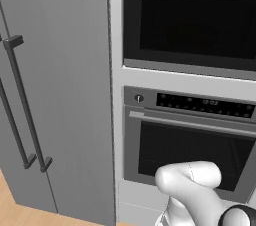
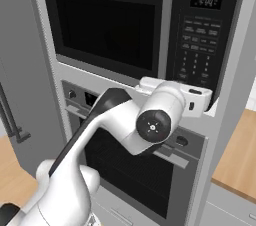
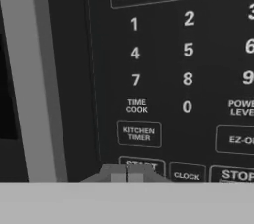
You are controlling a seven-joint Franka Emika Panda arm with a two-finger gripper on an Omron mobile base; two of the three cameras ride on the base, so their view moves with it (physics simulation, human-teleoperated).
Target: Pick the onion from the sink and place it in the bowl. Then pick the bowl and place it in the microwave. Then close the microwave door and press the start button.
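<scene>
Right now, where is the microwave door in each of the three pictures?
Left base view: the microwave door fills the upper right, above the oven.
Right base view: it spans the upper left and centre, closed, left of the keypad.
Hand view: its grey rim runs down the left.
Shared landmark: the keypad, which the closed tool nearly touches at START.

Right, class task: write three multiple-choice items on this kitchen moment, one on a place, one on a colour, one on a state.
1. What sits directly below the microwave? A oven B sink C fridge
2. What colour is the keypad? A white B black C red
3. How is the microwave door? A wide open B removed C shut

Answers: 1 A, the oven with its control strip lies beneath it. 2 B, white lettering on a black panel. 3 C, the door lies flush while the closed end effector is at the start button.
</scene>
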